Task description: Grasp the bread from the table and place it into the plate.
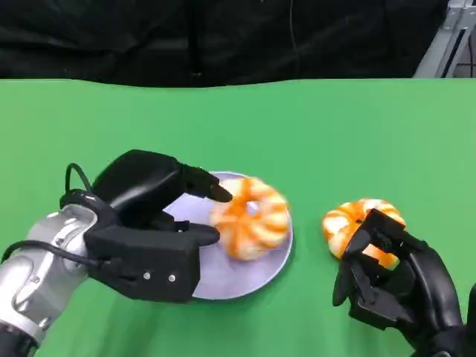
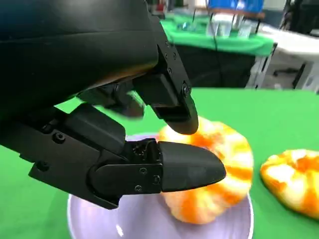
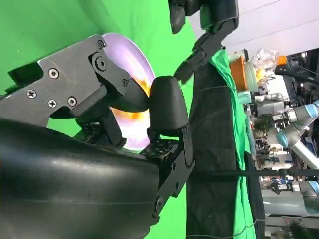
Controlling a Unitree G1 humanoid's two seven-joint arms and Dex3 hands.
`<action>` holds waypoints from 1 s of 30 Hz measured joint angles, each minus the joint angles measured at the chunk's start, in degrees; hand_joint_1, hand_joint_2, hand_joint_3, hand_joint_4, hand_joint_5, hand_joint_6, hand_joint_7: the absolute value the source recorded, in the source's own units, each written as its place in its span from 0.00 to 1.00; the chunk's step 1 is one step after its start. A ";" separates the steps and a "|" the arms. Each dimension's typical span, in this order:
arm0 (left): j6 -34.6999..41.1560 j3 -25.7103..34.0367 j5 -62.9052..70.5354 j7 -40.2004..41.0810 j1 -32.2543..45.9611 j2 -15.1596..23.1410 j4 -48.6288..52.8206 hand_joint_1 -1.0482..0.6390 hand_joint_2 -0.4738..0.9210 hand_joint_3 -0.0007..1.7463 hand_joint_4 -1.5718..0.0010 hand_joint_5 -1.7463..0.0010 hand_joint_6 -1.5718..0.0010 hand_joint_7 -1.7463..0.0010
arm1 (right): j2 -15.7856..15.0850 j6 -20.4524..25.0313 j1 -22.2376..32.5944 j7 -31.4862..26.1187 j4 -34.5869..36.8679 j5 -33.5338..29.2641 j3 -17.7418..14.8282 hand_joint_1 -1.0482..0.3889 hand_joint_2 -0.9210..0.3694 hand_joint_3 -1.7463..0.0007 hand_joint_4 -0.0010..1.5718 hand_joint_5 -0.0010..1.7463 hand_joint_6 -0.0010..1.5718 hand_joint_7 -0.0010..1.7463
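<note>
A green table (image 1: 312,126) is seen across the whole head view, bounded at the far edge by a black curtain (image 1: 223,37); in the left wrist view a second green-covered table (image 2: 224,40) with clear containers is made out in the room behind, and in the right wrist view a cluttered background with other robot arms is glimpsed, too small to be read. On the table a pale lilac plate (image 1: 223,279) is set, its near left part covered by the left hand (image 1: 160,230). One bread (image 1: 251,217) (an orange-and-white ring) is lying on the plate, toward its right side. The left hand is held just beside it with fingers apart, one fingertip (image 1: 219,193) touching or nearly touching the ring's far edge and another (image 2: 192,167) lying in front of it; nothing is gripped. A second bread (image 1: 361,223) is lying on the cloth to the right of the plate, apart from it. Its near side is hidden by the right hand (image 1: 390,279), whose fingers are held above the table, clear of it; it is not gripped. The right forearm is cut off by the lower edge.
</note>
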 measured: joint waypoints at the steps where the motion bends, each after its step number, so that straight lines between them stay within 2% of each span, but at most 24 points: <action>1: -0.38 0.07 0.11 0.90 0.01 -0.12 0.29 0.08 1.00 0.25 0.40 0.30 0.40 0.43 | 0.00 0.00 0.00 0.00 -0.01 -0.01 0.01 0.66 0.27 0.33 0.54 1.00 0.39 1.00; 2: -1.03 0.34 -0.01 2.11 0.04 -0.48 0.94 0.11 1.00 0.21 0.45 0.15 0.49 0.23 | -0.01 0.00 0.00 -0.01 -0.02 -0.03 0.02 0.66 0.27 0.32 0.54 1.00 0.39 1.00; 3: -1.72 0.66 -0.45 3.33 0.08 -1.05 1.82 0.14 1.00 0.17 0.47 0.06 0.56 0.09 | -0.01 0.00 0.00 -0.02 -0.03 -0.04 0.02 0.66 0.27 0.32 0.54 1.00 0.39 1.00; 5: -3.03 1.05 -1.05 4.91 0.28 -1.85 2.92 0.19 1.00 0.14 0.49 0.02 0.59 0.02 | 0.00 0.00 0.00 -0.01 -0.02 -0.04 0.03 0.66 0.27 0.32 0.54 1.00 0.39 1.00; 7: -3.54 1.45 -1.28 5.64 0.47 -2.53 3.38 0.26 1.00 0.10 0.48 0.00 0.59 0.01 | 0.00 0.00 0.00 -0.01 -0.02 -0.04 0.03 0.66 0.27 0.32 0.54 1.00 0.39 1.00; 12: -3.63 3.06 -3.74 5.87 1.56 -4.07 3.31 0.40 1.00 0.06 0.44 0.00 0.57 0.00 | 0.01 0.00 0.00 -0.01 -0.03 -0.03 0.04 0.66 0.28 0.32 0.54 1.00 0.40 1.00; 15: -2.24 4.50 -7.86 4.43 3.23 -5.35 1.71 0.45 1.00 0.06 0.44 0.00 0.58 0.00 | 0.02 0.01 0.00 -0.05 -0.06 -0.03 0.03 0.66 0.27 0.32 0.54 1.00 0.40 1.00; 19: -0.63 7.21 -17.34 -1.89 5.46 -5.79 -1.10 0.54 0.99 0.03 0.44 0.00 0.58 0.00 | 0.04 0.05 0.01 -0.24 -0.14 -0.06 0.10 0.67 0.27 0.32 0.54 1.00 0.40 1.00; 22: 3.60 9.53 -24.33 -7.64 8.04 -5.57 -5.64 0.60 0.98 0.02 0.45 0.00 0.59 0.00 | 0.04 0.03 -0.04 -0.24 -0.08 -0.06 0.09 0.66 0.27 0.33 0.54 1.00 0.40 1.00; 27: 11.04 12.15 -31.12 -13.26 11.22 -5.10 -11.84 0.62 0.98 0.02 0.45 0.00 0.59 0.00 | 0.05 0.01 -0.13 -0.23 -0.04 -0.05 0.08 0.66 0.27 0.33 0.54 1.00 0.40 1.00; 28: 11.65 12.27 -31.28 -13.59 11.25 -5.10 -12.24 0.65 0.97 0.19 0.66 0.11 0.72 0.14 | 0.05 0.01 -0.14 -0.22 -0.04 -0.04 0.09 0.66 0.27 0.33 0.54 1.00 0.40 1.00; 29: 13.59 13.19 -34.36 -15.43 11.82 -5.10 -13.39 0.65 0.96 0.29 0.70 0.20 0.72 0.25 | 0.08 0.02 -0.24 -0.21 -0.02 -0.07 0.19 0.66 0.27 0.33 0.54 1.00 0.40 0.99; 30: 16.47 14.68 -39.22 -18.19 12.91 -5.07 -14.87 0.65 0.94 0.38 0.70 0.22 0.69 0.32 | 0.14 0.01 -0.25 -0.20 -0.03 -0.07 0.20 0.66 0.27 0.33 0.54 1.00 0.40 0.99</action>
